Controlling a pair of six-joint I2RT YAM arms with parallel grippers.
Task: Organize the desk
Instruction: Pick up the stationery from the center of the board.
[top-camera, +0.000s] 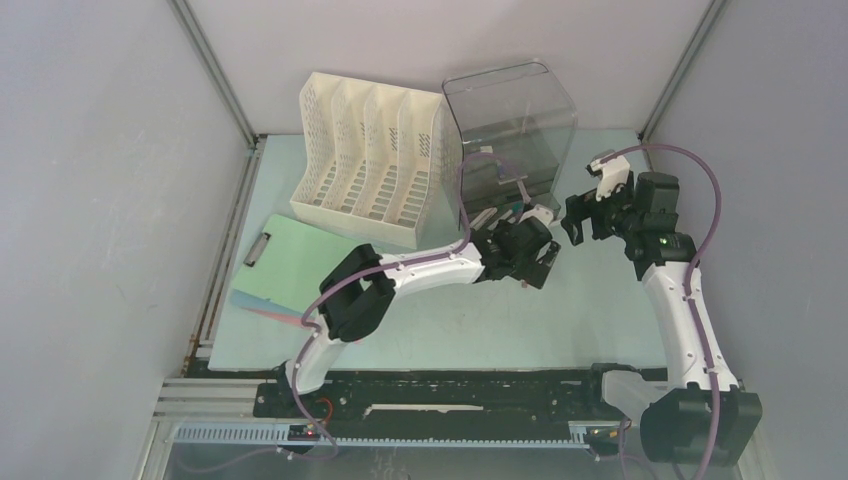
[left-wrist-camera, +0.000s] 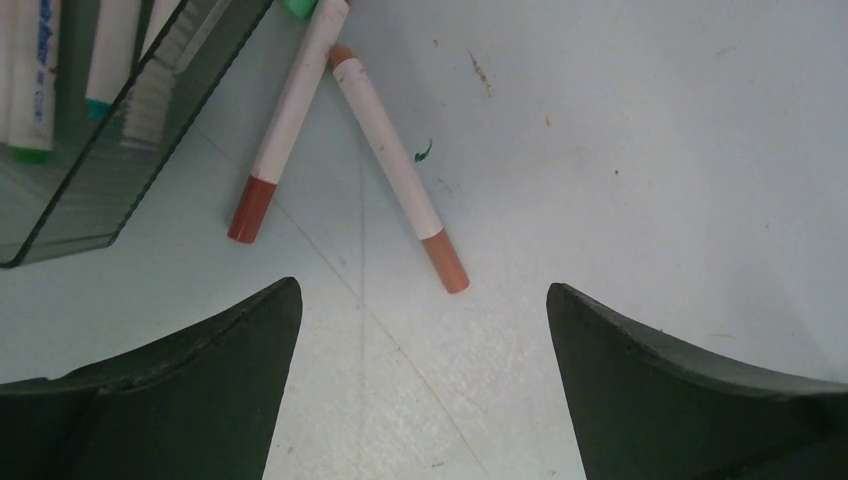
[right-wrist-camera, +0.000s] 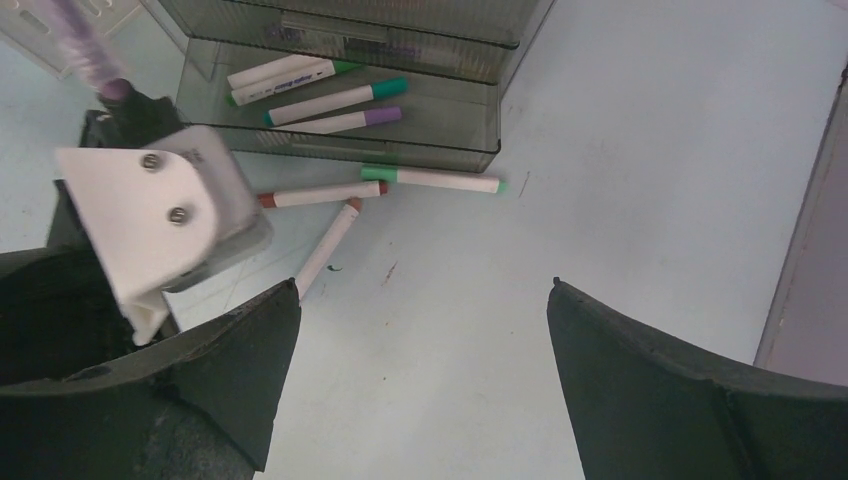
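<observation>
A: On the desk (top-camera: 450, 320), below your left gripper (left-wrist-camera: 422, 288), what lies?
B: A brown marker (left-wrist-camera: 290, 110) and an orange marker (left-wrist-camera: 390, 160), just beside the drawer box (left-wrist-camera: 90, 170). Your right gripper (right-wrist-camera: 425, 285) hangs near; both claws are spread, pinching nothing.
A: And the desk?
B: It lies flat under both arms, between grey walls.

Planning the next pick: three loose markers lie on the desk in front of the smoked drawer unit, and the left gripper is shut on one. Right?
Not quite. The left gripper is open and holds nothing; the left wrist view shows its fingers apart over bare desk. The three loose markers do lie in front of the drawer unit.
</observation>
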